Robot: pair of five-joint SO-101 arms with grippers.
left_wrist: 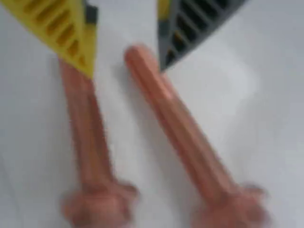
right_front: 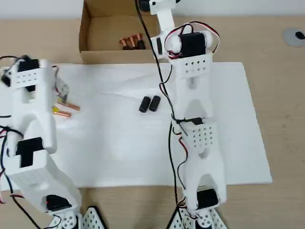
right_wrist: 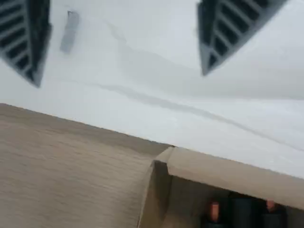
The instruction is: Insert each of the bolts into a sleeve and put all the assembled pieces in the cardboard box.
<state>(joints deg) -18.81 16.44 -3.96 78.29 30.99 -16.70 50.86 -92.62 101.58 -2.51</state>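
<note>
Note the left gripper (left_wrist: 126,71) spread apart, low over two copper bolts (right_front: 70,106) lying side by side on the white sheet (right_front: 119,148), well apart from two black sleeves (right_front: 144,104) mid-sheet. Seems to bracket the tip of one bolt, though hard to say through the blur. Judge the step as picking one bolt: centre on that shank alone, keep the yellow finger (left_wrist: 71,33) off its neighbour, close nearer the head, leave the tip free for the sleeve. See the right gripper (right_wrist: 119,78) likewise spread, holding nothing, at the cardboard box (right_front: 85,33) rim, with assembled pieces (right_front: 132,42) inside. Rests on a pale wooden table (right_front: 281,105); backs onto a white wall (right_front: 38,7).
</note>
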